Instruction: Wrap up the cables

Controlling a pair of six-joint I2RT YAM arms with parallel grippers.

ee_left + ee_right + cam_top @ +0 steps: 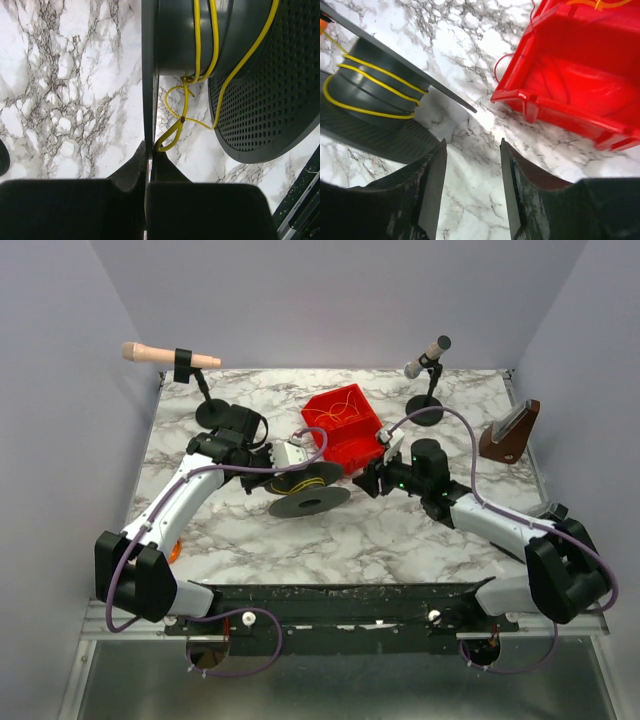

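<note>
Right jaws between spool (375,90), red bin (580,75)

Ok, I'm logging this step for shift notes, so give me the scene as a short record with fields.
left gripper: shut on the black spool's flange
yellow cable: a few turns on the hub, a loose loop trailing off
right gripper: open, empty, over the marble table between spool and red bin
red bin: yellow wires inside

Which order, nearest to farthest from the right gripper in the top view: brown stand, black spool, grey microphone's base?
1. Black spool, just left of the right gripper.
2. Grey microphone's base, behind, slightly right.
3. Brown stand, far right edge.
</note>
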